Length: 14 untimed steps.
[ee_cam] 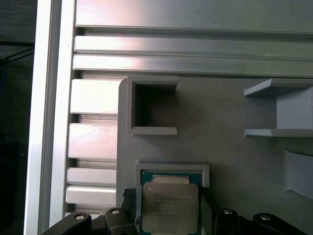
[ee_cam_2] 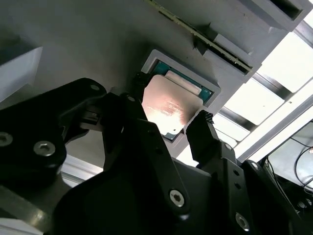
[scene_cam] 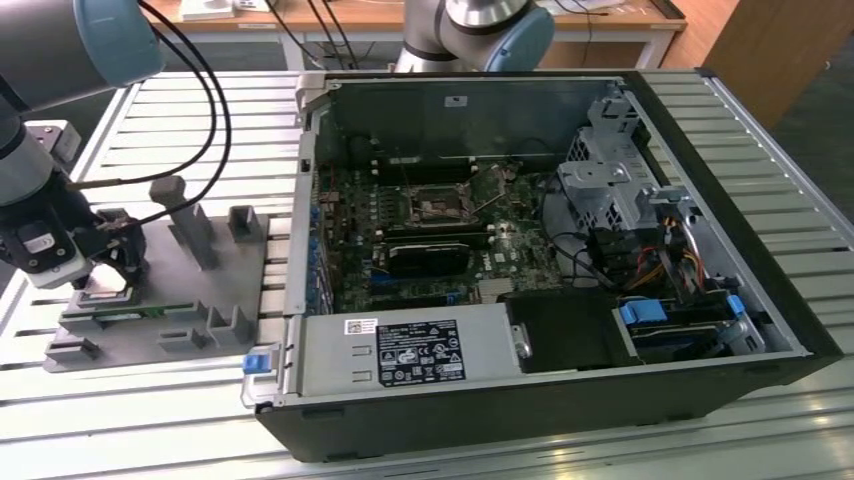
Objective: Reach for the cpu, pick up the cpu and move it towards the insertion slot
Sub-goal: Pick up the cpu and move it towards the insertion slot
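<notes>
The chip (ee_cam: 169, 208) lies flat, silver top up, in a shallow square pocket (ee_cam: 171, 168) with a raised pale rim. A thin strip of its green board shows along one edge. It sits down in the pocket and is not lifted.

The gripper (ee_cam_2: 169, 100) hangs directly over it. Its black fingers (ee_cam_2: 205, 139) are spread apart, one on each of two opposite sides of the chip and close to its edges. Whether either finger touches the chip cannot be made out.

The pocket is part of a grey holder plate (scene_cam: 214, 295). In the first wrist view a second square walled pocket (ee_cam: 154, 105) sits near the chip's pocket on the same plate. In the second wrist view a thin green stick (ee_cam_2: 195, 33) stands on edge in a slot just beyond the chip's pocket.

In the exterior view the plate rests on a slatted metal table (scene_cam: 174, 410) at the exterior view's left, with several upright posts (scene_cam: 187, 225) rising from it. The arm (scene_cam: 80, 40) comes down over the plate's left part.

Just beside the plate, toward the exterior view's right, lies an open computer case (scene_cam: 694, 380). The socket (scene_cam: 434, 207), a silver frame around a dark centre, sits on the board inside the case, well apart from the chip. A long black block (scene_cam: 427, 258) lies near the socket, and a grey box with a label (scene_cam: 400, 350) fills the case's near corner.
</notes>
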Available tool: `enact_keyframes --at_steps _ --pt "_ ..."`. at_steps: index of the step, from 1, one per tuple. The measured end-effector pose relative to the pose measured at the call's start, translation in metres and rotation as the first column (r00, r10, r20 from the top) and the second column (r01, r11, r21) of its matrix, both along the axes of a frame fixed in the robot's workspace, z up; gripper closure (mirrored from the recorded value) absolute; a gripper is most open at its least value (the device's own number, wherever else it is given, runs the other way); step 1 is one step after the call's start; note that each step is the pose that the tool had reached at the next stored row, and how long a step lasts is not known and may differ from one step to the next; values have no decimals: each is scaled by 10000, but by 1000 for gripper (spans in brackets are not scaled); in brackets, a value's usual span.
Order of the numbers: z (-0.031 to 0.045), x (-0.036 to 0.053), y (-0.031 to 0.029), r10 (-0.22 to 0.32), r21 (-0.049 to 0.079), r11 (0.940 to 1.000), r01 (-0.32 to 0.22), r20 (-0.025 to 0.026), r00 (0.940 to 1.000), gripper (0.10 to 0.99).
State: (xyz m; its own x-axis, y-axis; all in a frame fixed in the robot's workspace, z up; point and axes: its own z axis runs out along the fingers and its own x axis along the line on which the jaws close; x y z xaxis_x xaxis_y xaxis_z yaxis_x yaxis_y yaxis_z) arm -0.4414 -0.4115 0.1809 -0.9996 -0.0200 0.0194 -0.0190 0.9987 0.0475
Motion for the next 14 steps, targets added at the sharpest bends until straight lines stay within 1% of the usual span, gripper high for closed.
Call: enact_keyframes --at_steps 1,4,5,9,14 --pt "0 0 0 0 -1 10000 0 0 10000 467" --pt "-1 0 0 -1 -1 10000 1 1 10000 482" --pt "-1 0 0 0 -1 10000 0 1 10000 541" --pt "14 0 0 0 -1 10000 0 2 10000 541" --pt "101 1 0 -1 -2 10000 1 1 10000 541"
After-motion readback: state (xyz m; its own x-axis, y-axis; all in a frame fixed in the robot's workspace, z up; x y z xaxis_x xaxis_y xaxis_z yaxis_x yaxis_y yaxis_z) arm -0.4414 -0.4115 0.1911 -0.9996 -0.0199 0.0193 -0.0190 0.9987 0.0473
